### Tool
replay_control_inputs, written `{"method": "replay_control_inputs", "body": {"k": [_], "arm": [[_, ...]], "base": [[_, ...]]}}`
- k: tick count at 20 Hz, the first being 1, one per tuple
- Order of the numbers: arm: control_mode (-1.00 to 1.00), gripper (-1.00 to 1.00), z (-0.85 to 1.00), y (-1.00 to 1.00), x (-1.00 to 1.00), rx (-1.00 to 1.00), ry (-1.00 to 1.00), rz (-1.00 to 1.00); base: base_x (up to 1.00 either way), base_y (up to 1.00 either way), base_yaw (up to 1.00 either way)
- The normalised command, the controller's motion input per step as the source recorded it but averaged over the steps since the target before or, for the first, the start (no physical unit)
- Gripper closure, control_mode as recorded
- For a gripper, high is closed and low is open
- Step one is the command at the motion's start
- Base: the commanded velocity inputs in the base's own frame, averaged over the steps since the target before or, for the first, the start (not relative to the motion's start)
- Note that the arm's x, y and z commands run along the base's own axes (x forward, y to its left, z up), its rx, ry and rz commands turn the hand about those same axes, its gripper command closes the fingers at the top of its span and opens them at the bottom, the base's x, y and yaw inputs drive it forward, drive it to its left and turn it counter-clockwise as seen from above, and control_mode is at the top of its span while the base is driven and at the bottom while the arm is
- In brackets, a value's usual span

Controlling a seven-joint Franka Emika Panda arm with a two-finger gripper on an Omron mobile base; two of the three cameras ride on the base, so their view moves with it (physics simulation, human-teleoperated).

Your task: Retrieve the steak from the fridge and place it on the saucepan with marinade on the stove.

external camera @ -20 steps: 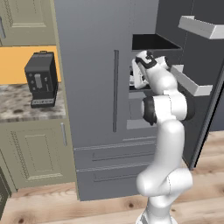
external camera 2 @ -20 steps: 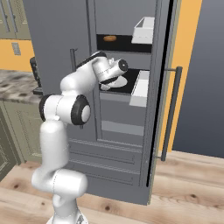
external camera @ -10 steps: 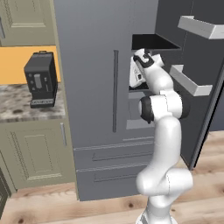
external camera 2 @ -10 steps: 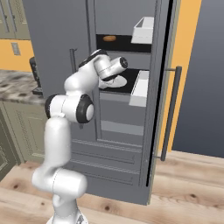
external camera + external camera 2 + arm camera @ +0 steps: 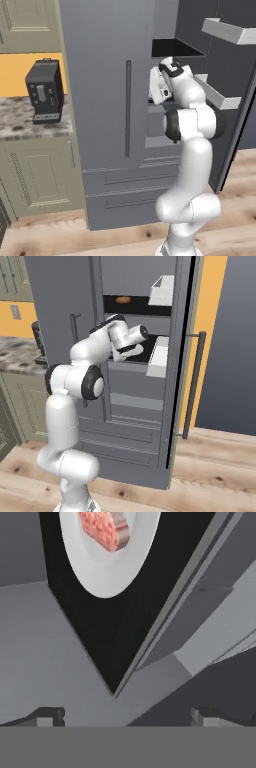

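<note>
Arm reaching into the open fridge, jaws spread wide and holding nothing, steak not yet touched.

The white arm's two-finger gripper (image 5: 125, 717) sits at the mouth of the tall grey two-door fridge (image 5: 107, 75), its dark fingertips (image 5: 50, 716) far apart, well short of the small flat pinkish-red steak (image 5: 106, 529), which lies on a round white plate (image 5: 107, 574) on a dark shelf (image 5: 115, 637). From here I'd worry about the hand clipping the shelf edge or the white door bin (image 5: 159, 356) just beside it, or shoving the plate back instead of closing on the thin meat. The steak is cut off at the top of the hand view, so its full outline is unclear, and in both base views the arm hides it. A brown oval lump (image 5: 123, 300) lies on the shelf above.
</note>
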Motion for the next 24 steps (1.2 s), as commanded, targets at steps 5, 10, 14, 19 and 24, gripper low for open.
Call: {"method": "replay_control_inputs", "body": {"k": [5,10,14,19,24], "arm": [[-1.00,-1.00,-0.06,1.00,-0.57,-0.12,-0.14,0.25],[-1.00,-1.00,-0.11,1.00,-0.66,-0.12,-0.18,0.20],[-1.00,-1.00,-0.09,1.00,-0.85,-0.12,-0.17,0.16],[-1.00,-1.00,-0.19,1.00,-0.80,-0.10,-0.13,0.19],[-1.00,-1.00,-0.43,1.00,-0.62,-0.08,-0.13,0.21]], "base": [[0.00,0.00,0.00],[0.00,0.00,0.00],[0.00,0.00,0.00],[0.00,0.00,0.00],[0.00,0.00,0.00]]}}
